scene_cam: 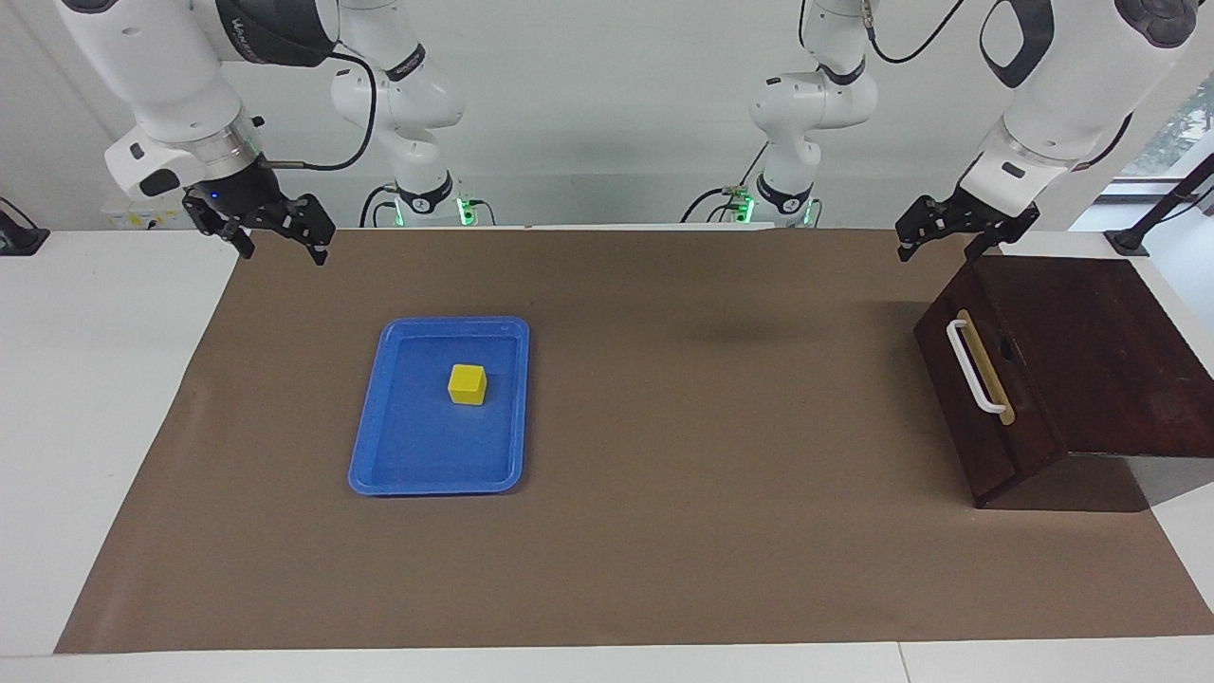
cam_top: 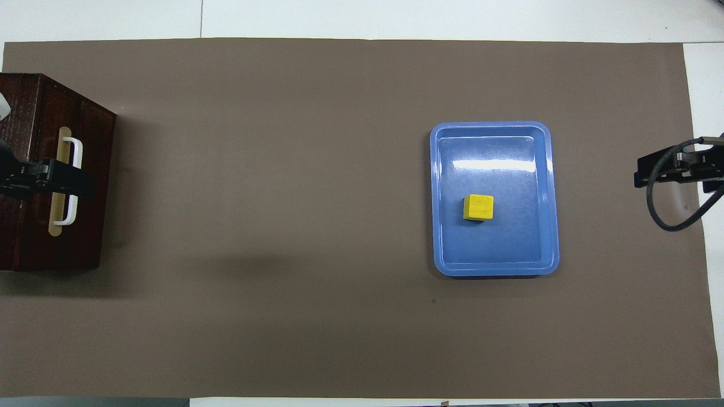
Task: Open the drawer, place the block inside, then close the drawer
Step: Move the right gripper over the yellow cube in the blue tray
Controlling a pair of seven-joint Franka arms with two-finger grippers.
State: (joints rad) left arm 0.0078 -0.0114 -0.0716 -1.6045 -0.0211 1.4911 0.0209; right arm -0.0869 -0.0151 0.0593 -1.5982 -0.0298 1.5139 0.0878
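Note:
The drawer (scene_cam: pixel 958 398) is shut in its dark brown box at the left arm's end of the table, with its white bar handle (scene_cam: pixel 972 365) facing the middle of the table. The box also shows in the overhead view (cam_top: pixel 34 243). The yellow block (scene_cam: pixel 467 383) lies in the blue tray (scene_cam: pixel 436 486) toward the right arm's end; it also shows in the overhead view (cam_top: pixel 478 207). My left gripper (scene_cam: pixel 937 254) is open and empty, raised over the box's edge above the handle (cam_top: pixel 70 152). My right gripper (scene_cam: pixel 283 254) is open and empty, raised over the mat's edge, apart from the tray.
A brown mat (scene_cam: pixel 711 427) covers most of the white table. The tray's rim (cam_top: pixel 495 270) is low. The stretch of mat between tray and box is bare.

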